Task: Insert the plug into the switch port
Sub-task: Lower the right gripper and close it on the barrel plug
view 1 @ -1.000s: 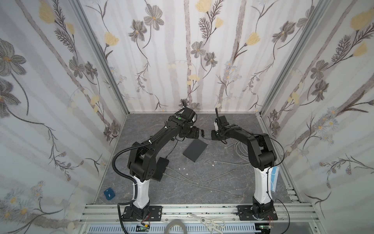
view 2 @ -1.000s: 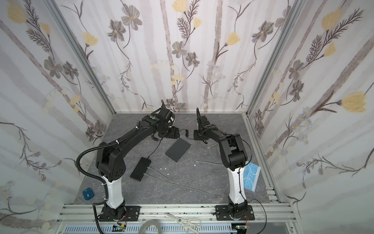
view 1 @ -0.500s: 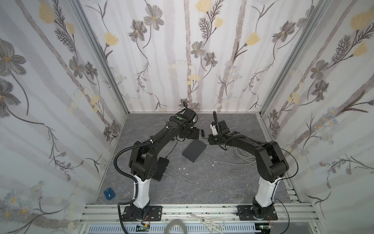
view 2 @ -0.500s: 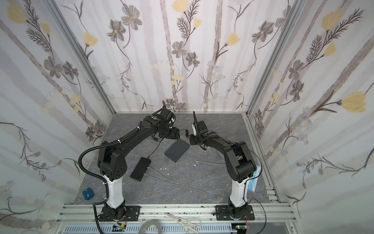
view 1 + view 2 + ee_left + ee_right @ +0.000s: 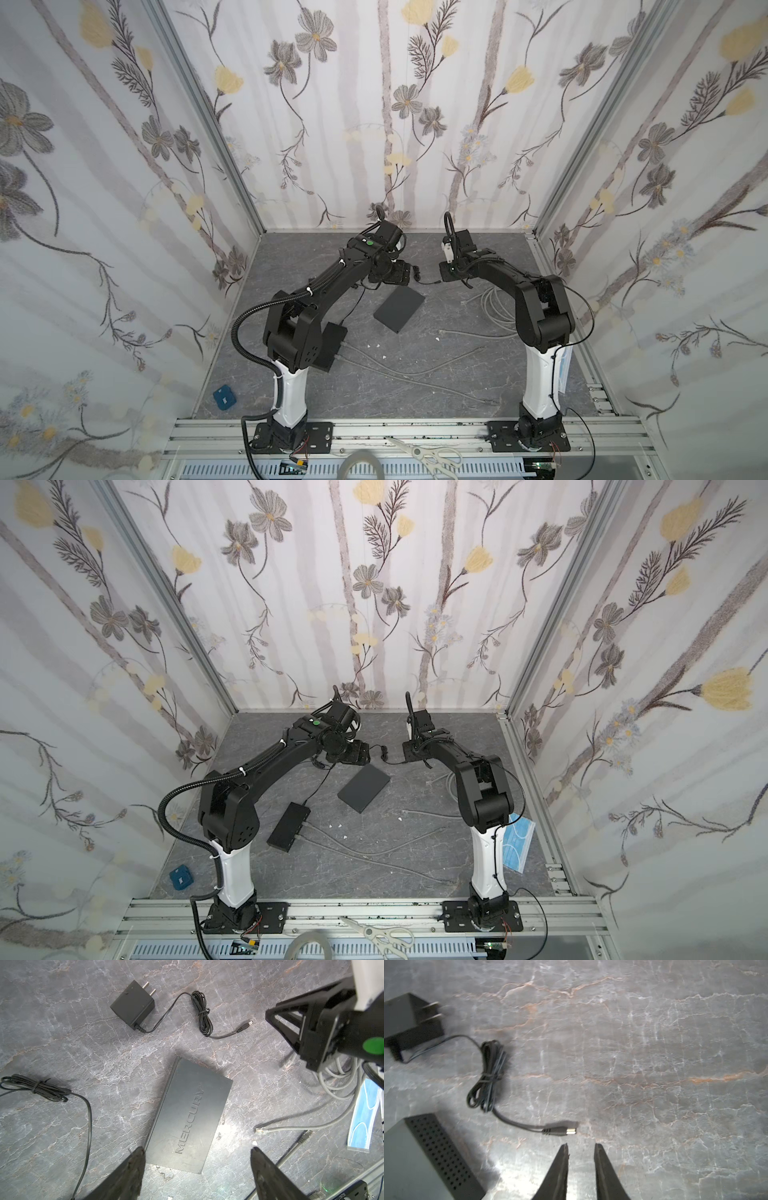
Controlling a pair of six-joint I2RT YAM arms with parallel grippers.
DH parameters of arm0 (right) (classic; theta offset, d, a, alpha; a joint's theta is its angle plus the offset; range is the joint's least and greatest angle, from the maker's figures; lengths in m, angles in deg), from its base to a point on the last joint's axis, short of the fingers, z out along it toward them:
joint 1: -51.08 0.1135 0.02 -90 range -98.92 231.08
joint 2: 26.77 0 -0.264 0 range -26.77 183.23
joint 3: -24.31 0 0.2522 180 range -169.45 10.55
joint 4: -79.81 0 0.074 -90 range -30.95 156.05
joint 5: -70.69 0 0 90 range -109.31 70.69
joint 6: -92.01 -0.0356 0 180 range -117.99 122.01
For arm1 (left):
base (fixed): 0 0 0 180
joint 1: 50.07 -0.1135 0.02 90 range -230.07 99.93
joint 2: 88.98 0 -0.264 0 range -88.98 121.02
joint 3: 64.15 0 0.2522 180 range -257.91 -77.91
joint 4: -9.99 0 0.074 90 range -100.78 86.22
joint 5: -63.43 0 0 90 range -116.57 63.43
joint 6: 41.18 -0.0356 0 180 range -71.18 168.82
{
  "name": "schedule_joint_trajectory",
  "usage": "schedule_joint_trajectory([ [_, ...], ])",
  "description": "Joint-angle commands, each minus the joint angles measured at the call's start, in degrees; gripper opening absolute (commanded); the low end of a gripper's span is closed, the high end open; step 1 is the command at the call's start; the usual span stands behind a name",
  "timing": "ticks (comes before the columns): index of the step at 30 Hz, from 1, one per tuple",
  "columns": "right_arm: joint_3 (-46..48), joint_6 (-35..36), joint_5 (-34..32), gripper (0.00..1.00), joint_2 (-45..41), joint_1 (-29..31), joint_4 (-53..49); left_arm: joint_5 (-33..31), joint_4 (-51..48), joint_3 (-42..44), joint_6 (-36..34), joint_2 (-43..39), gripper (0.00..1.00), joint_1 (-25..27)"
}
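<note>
Two grippers are hanging over the grey marbled surface (image 5: 83, 1053), and neither is carrying anything. The left gripper (image 5: 197, 1149) is hovering above the black Mercury network switch (image 5: 189, 1118) with its fingers spread wide apart and nothing between them. From its wrist camera, one end of the switch is lying under the gap. The right gripper (image 5: 581, 1145) is keeping only a narrow slit between its fingers, also empty. Its tips are pointing toward the barrel plug (image 5: 560, 1131), which is lying flat on the surface just beyond them and touching neither finger. The plug's silver tip is facing away from its thin black cord. That cord is running back through a tied bundle (image 5: 488, 1076) to the black power adapter (image 5: 409, 1022), whose two prongs are sticking out sideways. In both top views the barrel plug is sitting at about one o'clock from the Mercury network switch (image 5: 399, 309), near it but apart. Grey Ethernet cables (image 5: 336, 1082) are lying coiled at about three o'clock from that switch, one with its clear connector (image 5: 260, 1130) resting loose on the surface. A blue face mask (image 5: 363, 1118) is lying beyond them by the right arm's base. A second black switch (image 5: 289, 827), with cables plugged in, is sitting at about seven o'clock.
</note>
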Motion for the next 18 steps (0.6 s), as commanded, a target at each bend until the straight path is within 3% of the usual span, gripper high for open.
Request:
schedule_joint_trajectory([
  [1,-4.58,-5.84,5.46,0.22,4.19,0.18,-1.74,-0.04,0.18,-0.27,0.01,-0.34,0.81,-0.03],
  [4,-7.48,-7.60,7.42,0.22,7.59,0.35,-2.49,-0.44,-0.02,-0.29,-0.20,-0.48,0.81,-0.02],
  [10,-7.30,-9.18,3.41,0.20,9.31,0.98,-3.87,-0.18,-0.07,-0.38,-0.13,-0.60,0.81,-0.03],
  [14,-0.43,-9.39,2.68,0.20,5.84,1.76,-1.53,0.19,0.09,-0.38,0.05,-0.65,0.81,-0.02],
  [18,8.75,-10.95,8.46,0.20,1.16,2.71,4.05,0.52,0.18,-0.29,0.23,-0.82,0.81,0.00],
])
